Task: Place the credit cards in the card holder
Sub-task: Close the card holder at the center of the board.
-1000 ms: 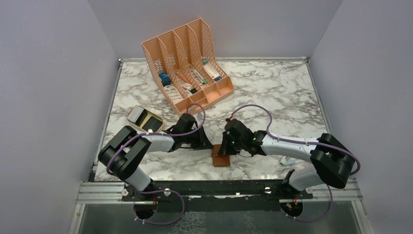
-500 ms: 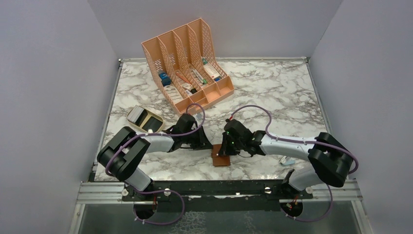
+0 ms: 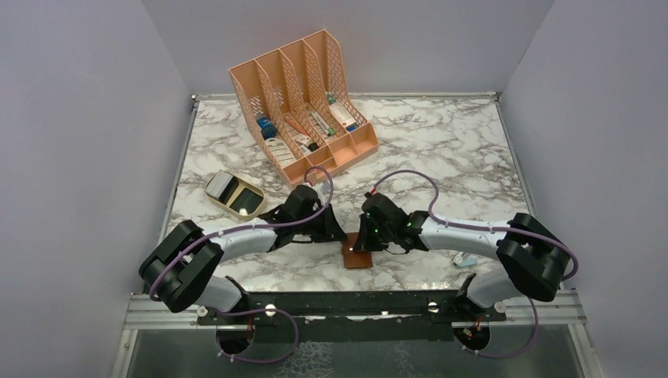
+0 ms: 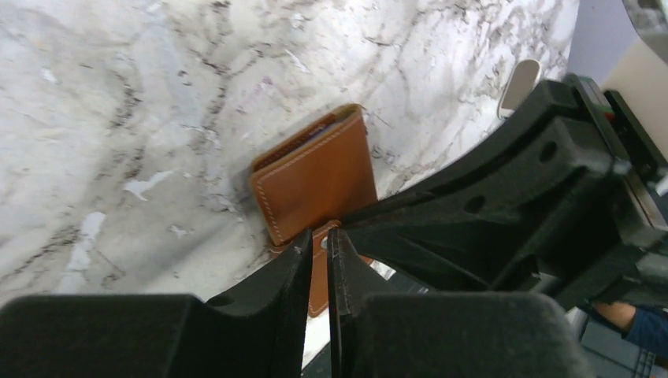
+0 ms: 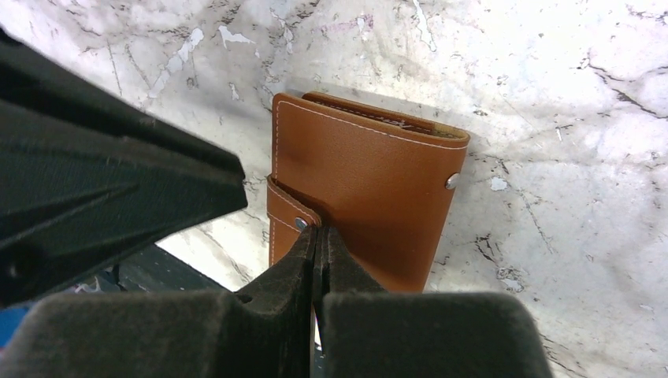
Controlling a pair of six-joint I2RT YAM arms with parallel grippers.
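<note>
Premises assessed as a robotics laboratory test cell. Evidence: a left arm (image 3: 236, 235) and a right arm (image 3: 473, 230), 2 in total, are bolted to a metal rail (image 3: 157, 313) at the near edge of a marble-patterned table (image 3: 441, 142). Plain grey panels (image 3: 79, 118) enclose the table on 3 sides. Exposed purple cabling (image 3: 403, 171) runs along each arm. A peach slotted desk organiser (image 3: 303, 98) stands at the table's far side.

One overhead, two wrists
Overhead takes the whole table (image 3: 441, 150); both wrist cameras, close, share the card holder (image 5: 370, 197).
</note>
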